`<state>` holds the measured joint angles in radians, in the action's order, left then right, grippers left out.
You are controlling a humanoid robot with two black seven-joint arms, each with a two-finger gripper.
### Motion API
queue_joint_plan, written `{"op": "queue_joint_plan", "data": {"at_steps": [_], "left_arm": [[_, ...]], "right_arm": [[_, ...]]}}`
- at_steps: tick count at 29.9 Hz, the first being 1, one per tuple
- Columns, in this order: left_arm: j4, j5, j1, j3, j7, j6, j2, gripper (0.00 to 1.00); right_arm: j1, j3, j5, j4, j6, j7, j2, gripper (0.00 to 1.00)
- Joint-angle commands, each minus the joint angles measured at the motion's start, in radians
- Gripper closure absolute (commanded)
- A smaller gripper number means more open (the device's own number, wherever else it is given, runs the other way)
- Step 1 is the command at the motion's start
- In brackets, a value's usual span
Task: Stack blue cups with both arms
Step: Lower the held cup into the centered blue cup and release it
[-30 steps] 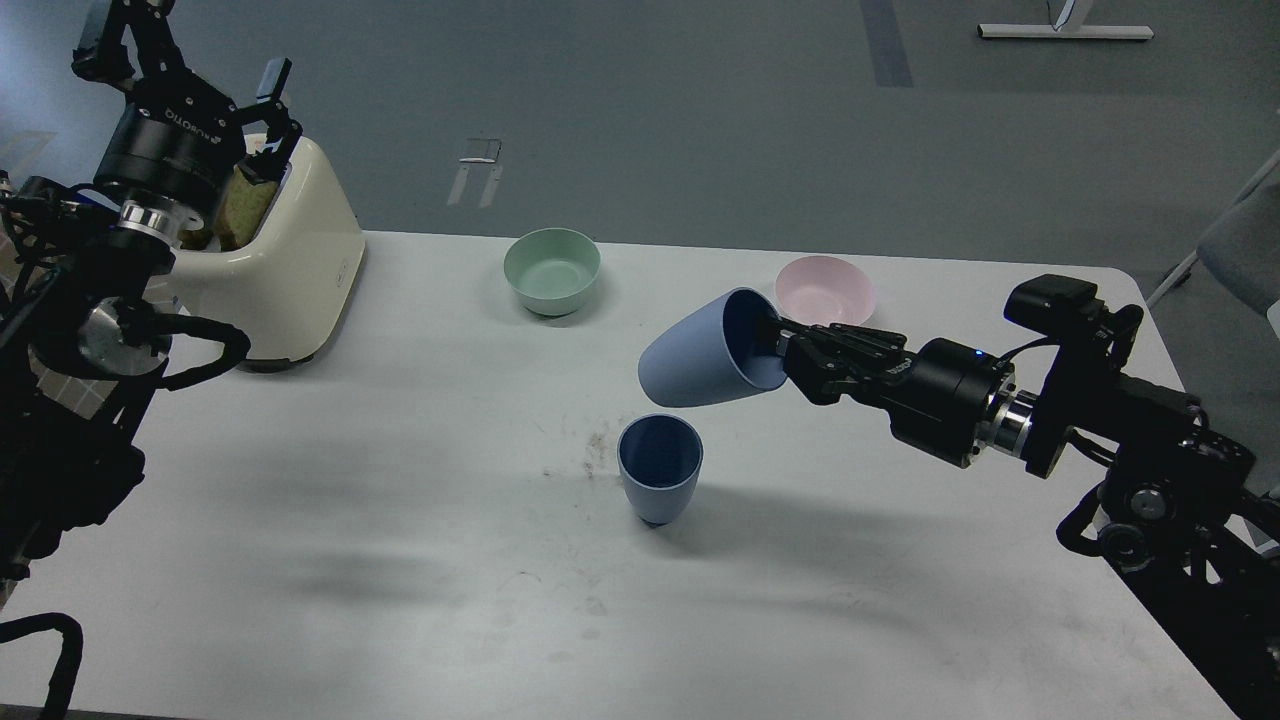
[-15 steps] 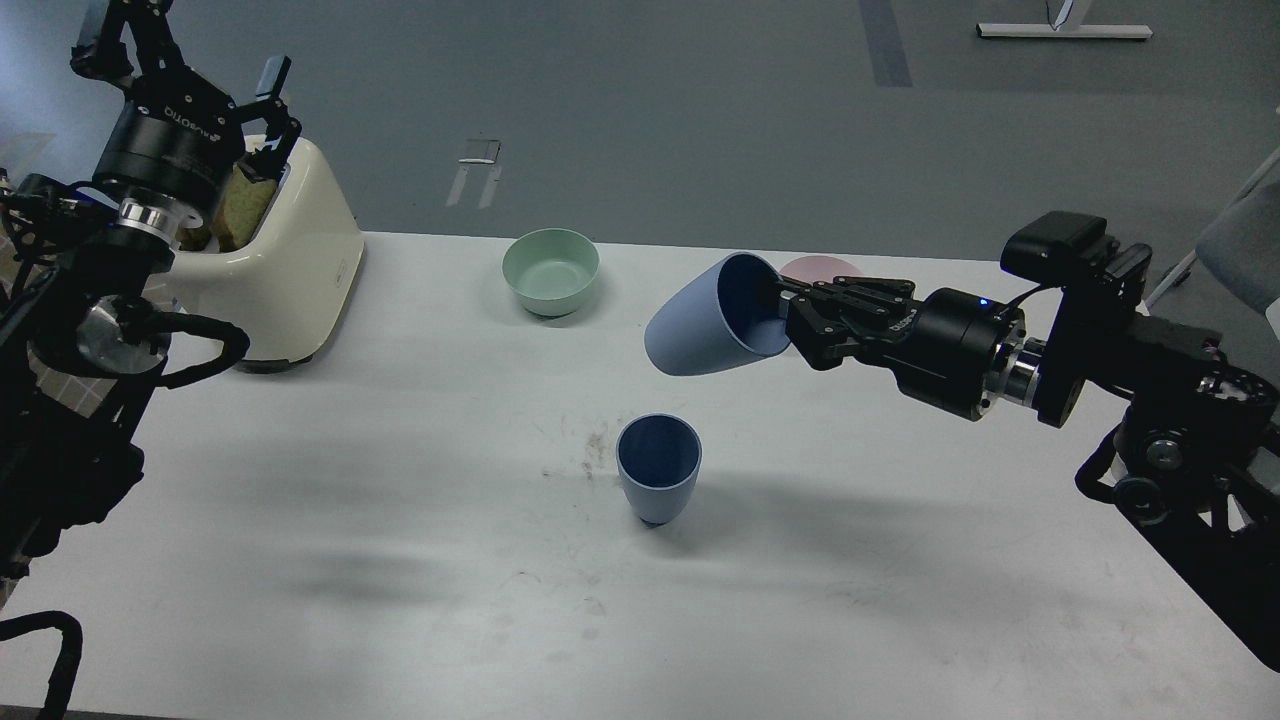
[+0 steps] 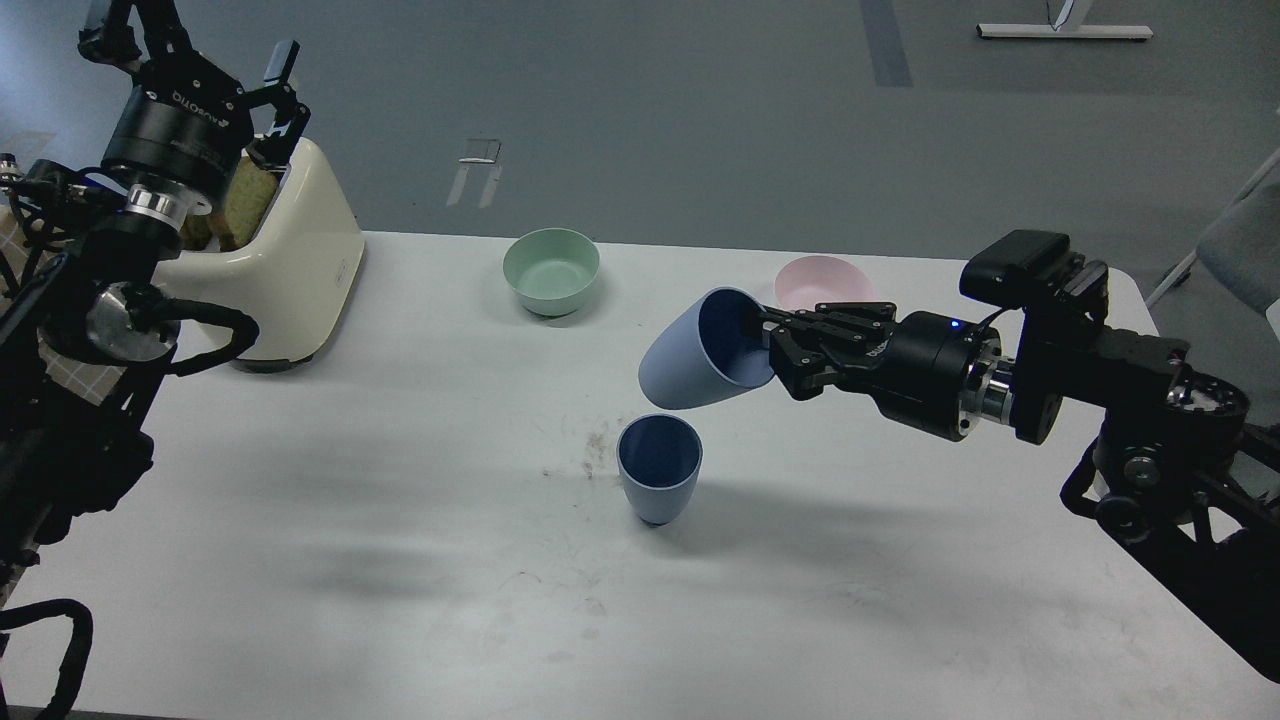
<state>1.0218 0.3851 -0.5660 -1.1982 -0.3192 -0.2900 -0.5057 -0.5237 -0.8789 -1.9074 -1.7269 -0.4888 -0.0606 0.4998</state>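
A darker blue cup (image 3: 658, 477) stands upright on the white table (image 3: 400, 520), near its middle. My right gripper (image 3: 768, 352) is shut on the rim of the lighter periwinkle cup (image 3: 700, 350). It holds that cup tilted on its side, mouth toward the gripper, just above and slightly right of the darker cup; the two cups are apart. My left gripper (image 3: 190, 55) is raised at the far left above a cream toaster, with its fingers spread open and empty.
A cream toaster (image 3: 285, 260) with bread in its slot stands at the back left. A mint-green bowl (image 3: 551, 270) sits at the back centre and a pale pink bowl (image 3: 825, 283) at the back right, behind my right gripper.
My right gripper has hardly moved overall with the periwinkle cup, keeping it close above the darker cup. My left arm has shifted slightly.
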Motion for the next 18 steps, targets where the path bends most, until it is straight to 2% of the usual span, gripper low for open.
{"op": "queue_joint_plan", "data": {"at_steps": [1,18], "left_arm": [[0.0,0.0,-0.008,0.017,0.0,0.0,-0.008,0.02],[0.001,0.0,-0.009,0.019,-0.001,0.0,-0.01,0.02]], "right_arm": [[-0.006,0.034,-0.004,0.0,0.0,0.011,0.002,1.0],[-0.025,0.101,-0.002,-0.002,0.0,0.024,0.002,1.0]]}}
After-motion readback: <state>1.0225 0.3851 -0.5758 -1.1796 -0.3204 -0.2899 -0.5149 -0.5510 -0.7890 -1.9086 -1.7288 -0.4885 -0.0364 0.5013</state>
